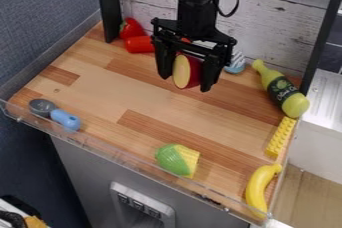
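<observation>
We see the toy apple half [187, 71] in the black gripper [187, 74], over the back part of the wooden desk [107, 89]. The fingers are pinching it from both sides, its pale cut face turned toward the left of the view. We judge the grasp done and the release not yet made — the apple half looks raised, though we cannot be sure how clear of the wood it is.

Behind it, to the left, lie a red cylinder [139, 44] and a red pepper-like toy [131, 28]; to the right, a pale blue utensil [235, 65]. Farther right we find a green bottle [298, 106] with a dark label bearing pale lettering, then a yellow ridged block [280, 137] and a banana [257, 189]. Toward the front are the toy corn [175, 159] and a blue-handled scoop [65, 119].
</observation>
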You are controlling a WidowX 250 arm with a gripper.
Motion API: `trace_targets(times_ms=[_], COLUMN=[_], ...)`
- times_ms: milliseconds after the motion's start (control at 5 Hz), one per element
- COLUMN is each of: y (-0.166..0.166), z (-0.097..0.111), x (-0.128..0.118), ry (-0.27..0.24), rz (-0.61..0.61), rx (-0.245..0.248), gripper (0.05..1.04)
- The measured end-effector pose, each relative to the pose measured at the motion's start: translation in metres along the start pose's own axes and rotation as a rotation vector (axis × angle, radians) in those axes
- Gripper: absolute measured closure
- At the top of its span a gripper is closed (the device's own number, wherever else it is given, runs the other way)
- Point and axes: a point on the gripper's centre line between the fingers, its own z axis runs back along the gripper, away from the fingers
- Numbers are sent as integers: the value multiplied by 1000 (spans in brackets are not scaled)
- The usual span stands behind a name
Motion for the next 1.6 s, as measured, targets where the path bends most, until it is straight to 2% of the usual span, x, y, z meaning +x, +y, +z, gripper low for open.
trace_targets(times_ms=[200, 400, 600, 1000, 1200, 1400, 1600], y=[9, 25, 42, 75, 87, 91, 93], z=[-3, -1, 2, 1, 2, -13, -31], x=[11, 30, 49, 70, 83, 91, 98], ry=[18, 20, 16, 28, 22, 42, 32], rz=[104, 288, 505, 939, 1016, 971, 833], rx=[-10, -27, -34, -63, -78, -83, -79], gripper=[94, 95, 95, 95, 95, 94, 93])
